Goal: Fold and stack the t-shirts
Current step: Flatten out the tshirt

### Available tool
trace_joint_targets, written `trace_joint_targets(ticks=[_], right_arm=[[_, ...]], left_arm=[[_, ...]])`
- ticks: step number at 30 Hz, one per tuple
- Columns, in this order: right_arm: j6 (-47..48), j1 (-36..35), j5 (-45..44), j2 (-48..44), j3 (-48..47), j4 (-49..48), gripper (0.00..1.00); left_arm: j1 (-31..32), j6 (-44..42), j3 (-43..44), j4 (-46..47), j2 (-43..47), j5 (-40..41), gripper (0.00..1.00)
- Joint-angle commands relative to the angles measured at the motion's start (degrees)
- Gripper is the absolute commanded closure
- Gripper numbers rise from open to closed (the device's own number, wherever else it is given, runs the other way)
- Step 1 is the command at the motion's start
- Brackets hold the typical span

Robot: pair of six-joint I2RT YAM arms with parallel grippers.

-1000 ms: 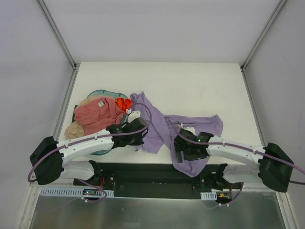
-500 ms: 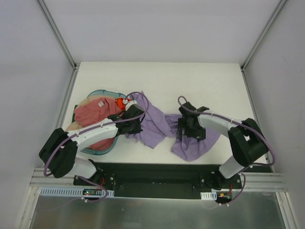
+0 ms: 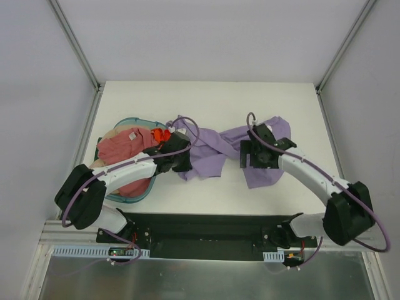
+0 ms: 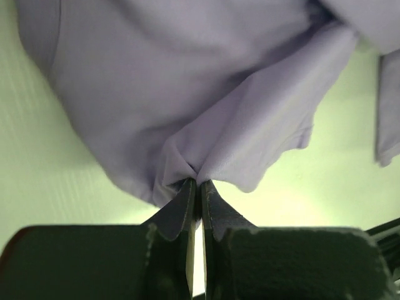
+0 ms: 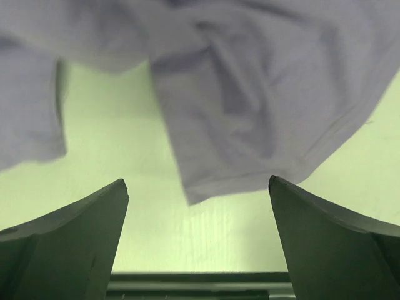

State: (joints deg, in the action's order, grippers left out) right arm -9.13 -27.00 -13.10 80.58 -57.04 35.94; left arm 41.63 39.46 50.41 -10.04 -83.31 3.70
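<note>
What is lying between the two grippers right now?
In the top view, the purple shirt, pinched by the left gripper, then a strip of bare table before the open right gripper.

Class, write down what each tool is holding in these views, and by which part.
The left tool pinches the lavender t-shirt by a bunched fold near its edge. The right tool is open above the cloth, holding nothing.

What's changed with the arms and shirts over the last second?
Both arms swung away from the near edge, dragging the purple t-shirt farther up the table. The left gripper stays shut on it; the right gripper is open now. The pink t-shirt and tan t-shirt stayed in the basket.
</note>
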Motion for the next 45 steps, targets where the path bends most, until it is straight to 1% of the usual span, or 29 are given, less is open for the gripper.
trace_joint_targets(ticks=[1,3,7,9,10,13,15,17,19,21,23,25,27,29,31,34,37,40,43,45], right_arm=[[-9.04,-7.53,0.09,-4.29,6.58,2.02,0.02],[-10.91,-8.41,0.36,-1.66,7.55,0.54,0.01],[-13.63,-8.59,-0.61,3.96,8.61,-0.08,0.06],[-14.43,-8.68,1.92,5.81,9.39,-1.48,0.11],[-14.43,-9.29,3.33,6.34,9.92,-2.45,0.13],[-16.71,-10.96,1.16,7.14,11.42,-1.32,0.13],[-18.12,-11.05,1.58,7.49,13.43,-2.36,0.13],[-19.34,-11.14,1.77,8.19,15.19,-3.33,0.17],[-19.61,-11.05,3.17,8.46,16.86,-5.35,0.24],[-21.01,-11.05,3.52,8.63,18.01,-6.41,0.34],[-21.63,-11.05,3.44,8.63,18.62,-7.29,0.51],[-21.9,-10.97,3.61,8.63,18.89,-7.47,0.64],[-22.51,-11.05,3.44,8.72,19.07,-7.55,0.72],[-22.6,-10.7,3.26,8.81,18.89,-7.73,0.84],[-21.73,-9.83,3.0,7.85,18.45,-7.91,0.99],[-19.27,-9.29,-0.42,4.17,16.09,-5.81,1.0],[-16.02,-9.29,-4.46,-3.55,11.61,1.39,1.0],[-12.33,-8.51,-7.72,-14.97,6.52,6.4,1.0],[-10.48,-3.95,-8.78,-23.86,-2.17,10.71,1.0],[-8.81,-0.78,-9.74,-27.73,-8.41,12.73,1.0]], left_arm=[[-0.05,1.49,-6.28,0.37,5.08,-5.53,1.0],[-0.05,1.58,-7.43,0.81,5.79,-6.16,1.0],[0.03,1.58,-7.52,1.08,5.26,-8.36,1.0],[0.03,2.02,-7.78,1.17,5.09,-8.54,1.0],[0.03,2.11,-7.96,1.17,5.0,-8.28,1.0],[0.03,2.72,-8.49,1.34,5.17,-8.1,1.0],[0.03,3.07,-8.84,1.34,5.0,-7.92,1.0],[0.12,3.25,-9.1,1.43,4.56,-7.84,1.0],[0.12,3.6,-9.19,1.34,4.21,-7.75,1.0],[0.03,3.87,-9.11,1.34,3.94,-7.92,1.0],[0.03,3.78,-9.02,1.34,3.85,-7.4,1.0],[0.12,3.87,-9.02,1.25,3.85,-6.87,1.0],[-0.05,3.95,-9.1,1.25,3.85,-6.69,1.0],[0.03,4.39,-9.11,1.25,3.77,-6.34,1.0],[0.03,3.87,-8.23,1.25,3.68,-6.69,1.0],[0.03,2.46,-6.47,0.56,4.38,-5.47,1.0],[0.03,1.06,-3.66,-1.38,7.27,-4.06,1.0],[0.03,-0.17,-0.5,-3.31,12.97,1.46,1.0],[0.03,-1.84,5.2,-6.3,19.91,8.05,1.0],[0.03,-3.77,8.9,-7.44,24.93,11.84,1.0]])
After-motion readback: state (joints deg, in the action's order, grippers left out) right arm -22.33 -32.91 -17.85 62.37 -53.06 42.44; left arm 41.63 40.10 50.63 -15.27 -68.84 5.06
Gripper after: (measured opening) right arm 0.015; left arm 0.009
